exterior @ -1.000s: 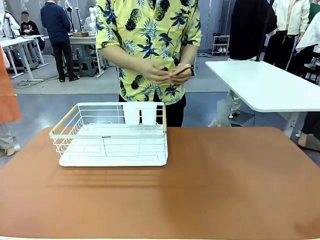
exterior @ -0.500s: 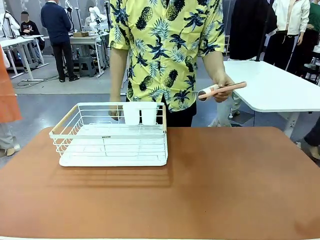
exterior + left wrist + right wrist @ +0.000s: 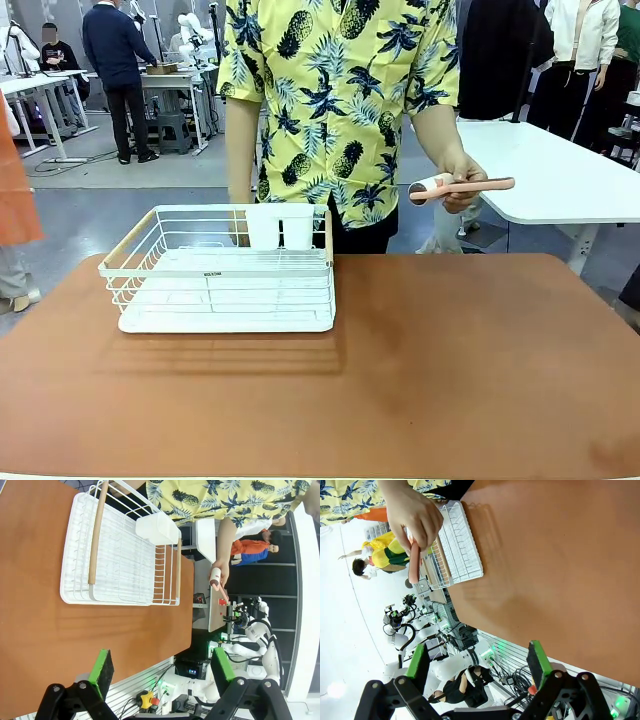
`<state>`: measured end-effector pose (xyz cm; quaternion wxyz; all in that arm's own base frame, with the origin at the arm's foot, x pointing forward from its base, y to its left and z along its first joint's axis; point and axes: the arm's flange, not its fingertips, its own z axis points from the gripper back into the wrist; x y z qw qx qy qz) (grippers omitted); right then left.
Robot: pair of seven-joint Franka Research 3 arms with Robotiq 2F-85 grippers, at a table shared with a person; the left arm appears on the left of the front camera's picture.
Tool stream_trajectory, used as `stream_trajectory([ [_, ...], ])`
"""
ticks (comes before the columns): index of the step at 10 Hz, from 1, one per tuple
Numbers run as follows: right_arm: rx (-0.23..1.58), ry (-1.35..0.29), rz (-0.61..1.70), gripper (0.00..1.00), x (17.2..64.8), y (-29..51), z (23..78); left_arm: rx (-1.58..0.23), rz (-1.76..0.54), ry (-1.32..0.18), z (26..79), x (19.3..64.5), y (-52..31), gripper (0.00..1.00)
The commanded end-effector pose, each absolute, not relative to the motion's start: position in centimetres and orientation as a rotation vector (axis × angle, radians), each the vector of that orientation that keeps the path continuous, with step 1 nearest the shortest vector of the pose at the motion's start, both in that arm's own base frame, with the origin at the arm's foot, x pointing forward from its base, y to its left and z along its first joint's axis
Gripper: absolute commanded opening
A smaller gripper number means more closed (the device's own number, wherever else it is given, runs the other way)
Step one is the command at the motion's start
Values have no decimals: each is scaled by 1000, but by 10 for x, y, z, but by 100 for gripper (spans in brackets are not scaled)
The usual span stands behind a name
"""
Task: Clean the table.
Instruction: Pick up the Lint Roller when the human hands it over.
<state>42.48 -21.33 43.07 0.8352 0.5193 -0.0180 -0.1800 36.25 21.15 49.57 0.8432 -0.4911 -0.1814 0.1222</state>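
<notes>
The reddish-brown table (image 3: 420, 380) spans the near part of the front view; it also shows in both wrist views (image 3: 45, 625) (image 3: 560, 570). A person in a yellow pineapple shirt stands at its far edge, one hand (image 3: 462, 180) holding a pink-handled lint roller (image 3: 455, 186) level above the table's far right. The same lint roller (image 3: 216, 578) and the pink handle (image 3: 413, 562) appear in the wrist views. My left gripper (image 3: 160, 672) is open above the table with nothing between its fingers. My right gripper (image 3: 477, 666) is open too, empty.
A white wire dish rack (image 3: 225, 270) with wooden handles and a white cup holder sits at the table's far left (image 3: 120, 560) (image 3: 457, 545). The person's other hand rests behind the rack. A white-topped table (image 3: 540, 170) stands beyond on the right.
The person has brought the lint roller from in front of the chest out to the right and levelled it, and has lowered the other hand behind the rack.
</notes>
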Motion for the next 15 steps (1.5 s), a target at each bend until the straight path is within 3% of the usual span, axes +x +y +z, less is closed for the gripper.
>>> stream_trajectory([
  [1, 1100, -38, -381, 100, 425, -213, 431, -1043, 258, -387, 496, 361, 212, 100],
  [5, 1004, -40, -550, 100, 404, -164, 477, -1043, 258, -387, 496, 361, 212, 100],
  [8, 964, 89, -864, 100, 392, -90, 522, -1043, 258, -387, 496, 361, 212, 100],
  [10, 921, 39, -967, 100, 392, -53, 526, -1043, 258, -387, 496, 361, 212, 100],
  [13, 921, -42, -1003, 100, 386, -4, 518, -1043, 258, -387, 496, 361, 212, 100],
  [15, 964, -112, -906, 100, 392, 9, 500, -1043, 258, -387, 496, 361, 212, 100],
])
